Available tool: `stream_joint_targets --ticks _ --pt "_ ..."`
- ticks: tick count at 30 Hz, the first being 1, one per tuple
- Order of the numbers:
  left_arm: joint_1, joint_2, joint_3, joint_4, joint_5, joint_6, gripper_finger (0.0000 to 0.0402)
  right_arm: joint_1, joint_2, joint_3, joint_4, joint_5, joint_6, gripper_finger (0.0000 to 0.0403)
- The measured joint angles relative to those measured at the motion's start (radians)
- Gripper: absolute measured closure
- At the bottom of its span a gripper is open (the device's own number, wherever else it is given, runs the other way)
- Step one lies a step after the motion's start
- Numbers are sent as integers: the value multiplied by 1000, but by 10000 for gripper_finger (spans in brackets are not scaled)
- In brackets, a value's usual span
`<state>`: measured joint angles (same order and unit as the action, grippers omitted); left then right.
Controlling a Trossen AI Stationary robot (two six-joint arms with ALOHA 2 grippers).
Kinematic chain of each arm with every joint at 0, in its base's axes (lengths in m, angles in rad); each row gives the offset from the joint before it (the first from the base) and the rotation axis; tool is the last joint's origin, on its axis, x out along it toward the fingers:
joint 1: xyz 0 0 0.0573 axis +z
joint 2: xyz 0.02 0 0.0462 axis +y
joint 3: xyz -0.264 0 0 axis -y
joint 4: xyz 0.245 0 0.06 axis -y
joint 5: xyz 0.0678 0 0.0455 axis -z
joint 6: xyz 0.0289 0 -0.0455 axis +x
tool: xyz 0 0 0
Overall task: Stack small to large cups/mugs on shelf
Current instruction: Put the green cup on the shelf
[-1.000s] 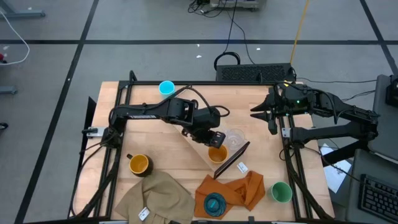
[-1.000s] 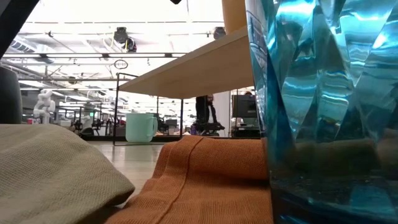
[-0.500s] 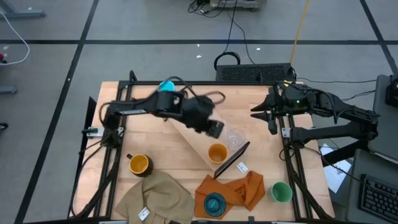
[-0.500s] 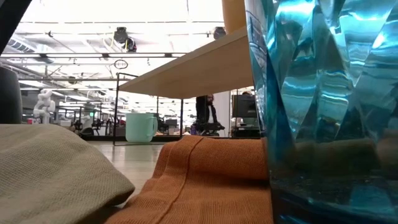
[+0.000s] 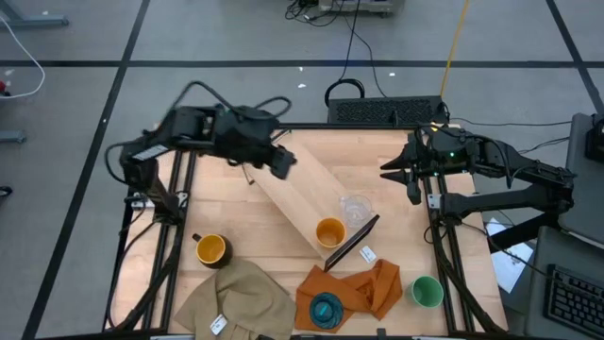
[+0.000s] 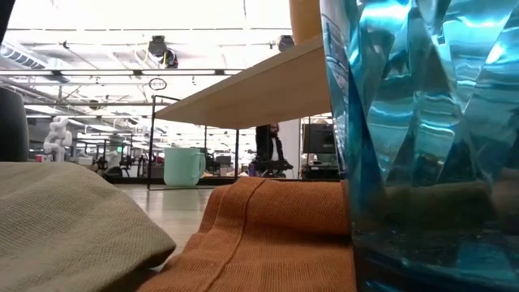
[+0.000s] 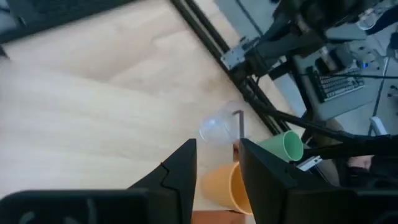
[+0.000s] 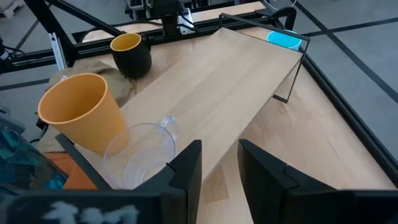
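Note:
The shelf (image 5: 302, 194) lies slantwise across the table, on its wire brackets (image 8: 292, 68). On its near end stand the orange cup (image 5: 329, 231) and the clear tumbler (image 5: 356, 210), side by side. The dark mug (image 5: 210, 249) stands on the table at near left. The teal cup (image 5: 326, 309) stands on the orange cloth, and the green cup (image 5: 427, 291) at near right. The light-blue mug (image 8: 283, 38) shows beyond the shelf's far end. My left gripper (image 5: 281, 162) is open above the shelf's far end. My right gripper (image 5: 392, 170) waits open at the right edge.
A tan cloth (image 5: 236, 297) lies at the near edge beside the orange cloth (image 5: 363, 288). A small white tag (image 5: 367, 254) lies by the shelf's near bracket. Black frame rails run along both sides of the table. Bare wood shows left of the shelf.
My left gripper has drawn back from the orange cup, up and toward the table's far left corner, with the arm folding back over the left rail. The orange cup and the tumbler have stayed in place on the shelf.

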<state>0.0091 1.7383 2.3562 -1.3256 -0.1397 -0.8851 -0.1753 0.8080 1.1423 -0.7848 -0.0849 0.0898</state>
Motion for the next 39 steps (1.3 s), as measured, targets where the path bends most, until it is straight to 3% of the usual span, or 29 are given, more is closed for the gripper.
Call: stream_joint_targets --ticks 9,16,22,28,37,39 --pt "99 -127 0 -245 -47 69 287 0 0 0 4 0 29 307" --pt "163 -177 0 -245 -73 216 391 -1 0 0 46 6 -27 307" --pt "223 -182 0 -238 -80 255 364 -1 0 0 148 8 -8 307" --pt "245 -170 0 -244 -47 440 349 -1 0 0 201 9 38 307" --pt "283 -173 0 -245 -331 547 359 -2 59 0 154 32 100 307" --pt "298 -176 0 -245 -351 553 361 -2 76 0 129 32 123 307"
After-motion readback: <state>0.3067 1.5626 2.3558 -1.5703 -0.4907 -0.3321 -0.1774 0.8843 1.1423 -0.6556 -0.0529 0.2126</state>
